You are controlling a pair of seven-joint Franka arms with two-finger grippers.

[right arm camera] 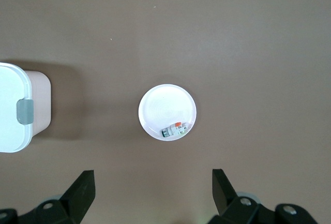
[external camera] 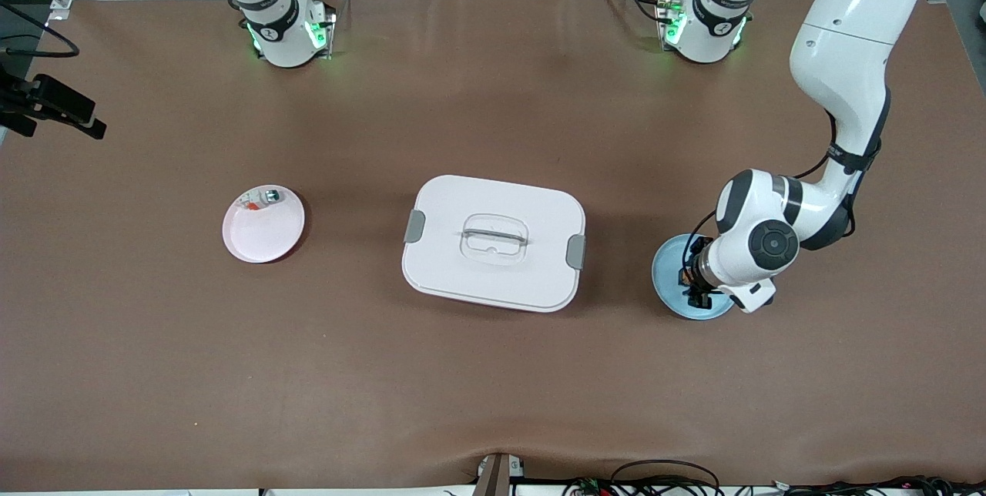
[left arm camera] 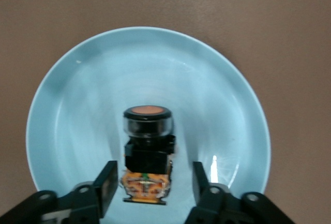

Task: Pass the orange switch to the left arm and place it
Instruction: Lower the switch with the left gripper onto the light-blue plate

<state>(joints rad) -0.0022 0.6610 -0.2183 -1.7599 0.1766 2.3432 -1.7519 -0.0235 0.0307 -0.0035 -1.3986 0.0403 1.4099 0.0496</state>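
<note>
The orange switch [left arm camera: 147,151] lies in a light blue plate [left arm camera: 77,105] toward the left arm's end of the table, its orange round end pointing away from the fingers. My left gripper [left arm camera: 153,182] is low over that plate [external camera: 670,257], open, with one finger on each side of the switch's body and a gap on both sides. In the front view the left gripper [external camera: 697,292] partly hides the switch [external camera: 684,278]. My right gripper [right arm camera: 152,188] is open and empty, high over the table beside a pink plate [right arm camera: 163,107]. The white box [external camera: 493,242] stands mid-table between the plates.
The pink plate [external camera: 262,238] toward the right arm's end holds a whitish small part [external camera: 262,198] with a red bit. A black device [external camera: 54,107] juts in at that table end. Cables lie along the table edge nearest the front camera.
</note>
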